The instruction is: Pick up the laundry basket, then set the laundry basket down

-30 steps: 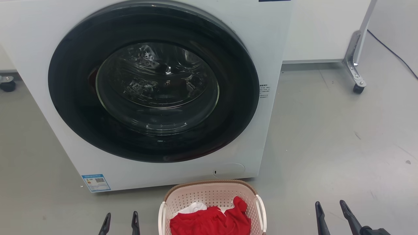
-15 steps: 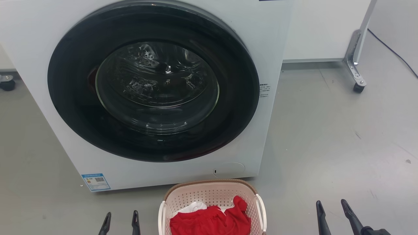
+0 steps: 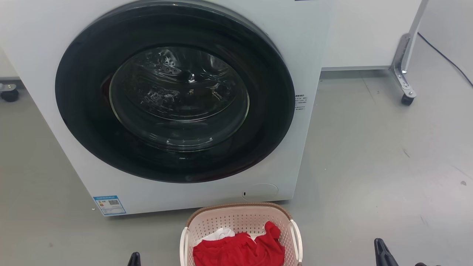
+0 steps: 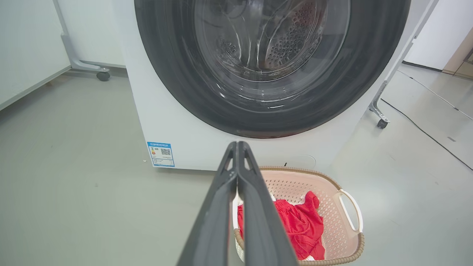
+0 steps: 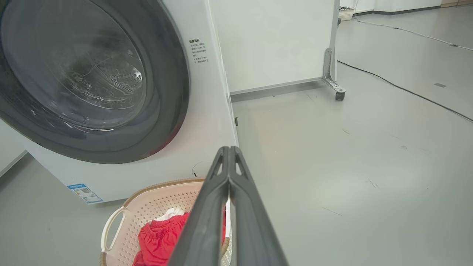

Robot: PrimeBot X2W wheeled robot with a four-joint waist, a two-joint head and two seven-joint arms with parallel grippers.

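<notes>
Behind the laundry basket, a washer stands close; red cloth inside the basket.

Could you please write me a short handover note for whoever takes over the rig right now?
The left gripper: jaws shut, empty, left of the laundry basket, apart from it.
The right gripper: jaws shut, empty, right of it.
The laundry basket stands on the floor before the washer, clothes inside.
Done: nothing, no grasp yet.
Left: grasp, lift, set down.
</notes>
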